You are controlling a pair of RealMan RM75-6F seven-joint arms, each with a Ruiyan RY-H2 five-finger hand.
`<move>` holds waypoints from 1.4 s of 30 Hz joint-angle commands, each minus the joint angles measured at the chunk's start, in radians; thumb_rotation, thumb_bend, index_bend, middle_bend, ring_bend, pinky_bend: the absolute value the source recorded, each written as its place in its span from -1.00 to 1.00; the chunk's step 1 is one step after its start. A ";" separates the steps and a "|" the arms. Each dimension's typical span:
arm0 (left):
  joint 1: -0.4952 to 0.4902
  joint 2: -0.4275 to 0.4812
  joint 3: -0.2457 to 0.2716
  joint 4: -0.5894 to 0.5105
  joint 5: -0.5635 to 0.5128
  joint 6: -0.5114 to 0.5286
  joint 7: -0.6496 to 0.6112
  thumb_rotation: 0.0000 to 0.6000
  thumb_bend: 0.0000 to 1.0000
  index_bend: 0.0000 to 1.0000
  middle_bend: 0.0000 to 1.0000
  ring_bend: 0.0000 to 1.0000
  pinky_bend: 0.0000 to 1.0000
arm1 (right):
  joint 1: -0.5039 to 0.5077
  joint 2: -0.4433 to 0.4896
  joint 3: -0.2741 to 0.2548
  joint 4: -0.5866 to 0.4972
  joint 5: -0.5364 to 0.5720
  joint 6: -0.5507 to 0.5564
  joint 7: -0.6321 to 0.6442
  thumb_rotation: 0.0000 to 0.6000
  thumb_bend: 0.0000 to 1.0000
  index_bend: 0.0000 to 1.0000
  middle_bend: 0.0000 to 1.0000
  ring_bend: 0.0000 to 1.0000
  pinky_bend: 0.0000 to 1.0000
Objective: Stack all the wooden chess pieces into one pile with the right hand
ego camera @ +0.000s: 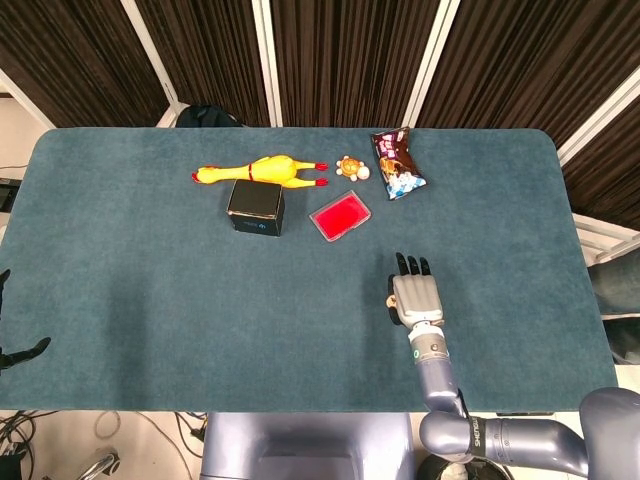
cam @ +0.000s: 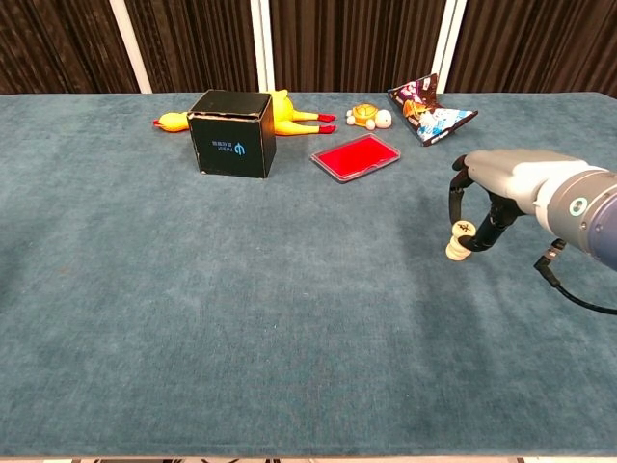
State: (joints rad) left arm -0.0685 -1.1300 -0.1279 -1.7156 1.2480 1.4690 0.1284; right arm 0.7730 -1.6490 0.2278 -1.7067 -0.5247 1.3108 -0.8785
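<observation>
Right robot hand palm down, fingers curled downward, forearm extended

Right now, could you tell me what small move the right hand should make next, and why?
Probably part the fingers and lift straight up: the right hand holds the top piece on the stack of wooden chess pieces, which looks aligned, and no loose pieces show elsewhere on the table.

Light is even and fairly bright in both views, apparently from overhead. The right hand casts only a faint, soft shadow on the cloth just beneath it. Nothing near the hand glares. The head view is sharp; the chest view bows slightly toward the edges far from the hand.
</observation>
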 commanded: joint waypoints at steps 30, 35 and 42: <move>0.000 0.000 0.001 0.002 0.000 -0.001 0.003 1.00 -0.98 -0.91 -0.98 -1.00 -0.69 | 0.005 0.000 0.002 0.007 0.022 -0.001 -0.013 1.00 -0.16 -0.11 -1.00 -1.00 -1.00; 0.001 0.000 0.001 0.001 -0.001 -0.001 0.003 1.00 -0.98 -0.91 -0.98 -1.00 -0.69 | 0.004 0.005 -0.001 -0.003 0.018 0.001 -0.014 1.00 -0.16 -0.11 -1.00 -1.00 -1.00; 0.001 0.000 0.001 0.002 0.000 0.000 0.002 1.00 -0.98 -0.91 -0.98 -1.00 -0.69 | -0.007 0.032 -0.006 -0.068 0.000 0.031 -0.013 1.00 -0.16 -0.14 -1.00 -1.00 -1.00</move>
State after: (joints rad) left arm -0.0677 -1.1299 -0.1272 -1.7139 1.2478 1.4695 0.1300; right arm 0.7716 -1.6305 0.2249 -1.7491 -0.5158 1.3291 -0.8920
